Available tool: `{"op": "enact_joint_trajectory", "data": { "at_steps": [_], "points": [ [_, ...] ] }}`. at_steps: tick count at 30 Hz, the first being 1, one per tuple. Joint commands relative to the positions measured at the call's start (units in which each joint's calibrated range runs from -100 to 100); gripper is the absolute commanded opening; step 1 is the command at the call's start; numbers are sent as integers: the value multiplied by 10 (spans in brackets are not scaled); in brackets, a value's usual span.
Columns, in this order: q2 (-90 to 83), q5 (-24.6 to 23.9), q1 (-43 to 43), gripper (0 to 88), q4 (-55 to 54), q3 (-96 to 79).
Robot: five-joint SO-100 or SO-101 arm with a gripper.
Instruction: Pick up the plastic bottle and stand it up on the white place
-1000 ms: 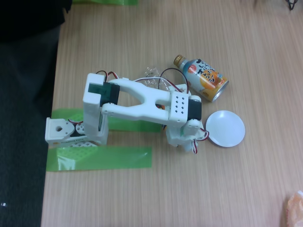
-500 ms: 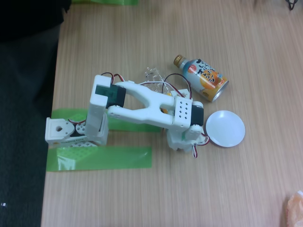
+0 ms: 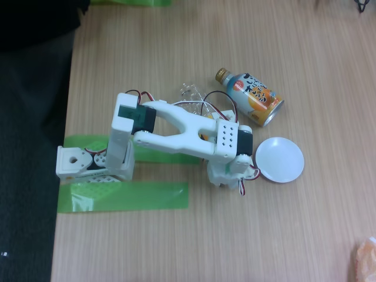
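Observation:
The plastic bottle is mostly hidden under my white arm. Its clear end [image 3: 189,91] pokes out above the forearm, and a sliver of orange-yellow label [image 3: 203,136] shows beneath it. The white place [image 3: 280,159] is a small round white disc lying flat on the wooden table, just right of my wrist. My gripper [image 3: 227,176] points down below the wrist block, a little left of the disc. The wrist covers its fingers, which are part open, so I cannot tell whether they hold anything.
A gold-capped blue-and-orange can-like bottle [image 3: 249,96] lies on its side above the disc. Green tape strips [image 3: 123,196] hold my base at the table's left edge [image 3: 63,141], with dark floor beyond. Something orange [image 3: 365,258] sits at the bottom right corner.
Over the last second my upper arm swung a little to the right and the wrist dropped slightly lower in the picture. In the last half second nothing moved.

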State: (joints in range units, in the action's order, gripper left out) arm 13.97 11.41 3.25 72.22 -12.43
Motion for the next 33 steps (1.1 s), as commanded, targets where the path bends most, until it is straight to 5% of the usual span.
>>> {"op": "enact_joint_trajectory", "data": {
  "at_steps": [1, 33],
  "points": [
    [-7, 2, 2, 254, 4, 24],
    [1, 15, 19, 254, 7, 56]
  ]
}}
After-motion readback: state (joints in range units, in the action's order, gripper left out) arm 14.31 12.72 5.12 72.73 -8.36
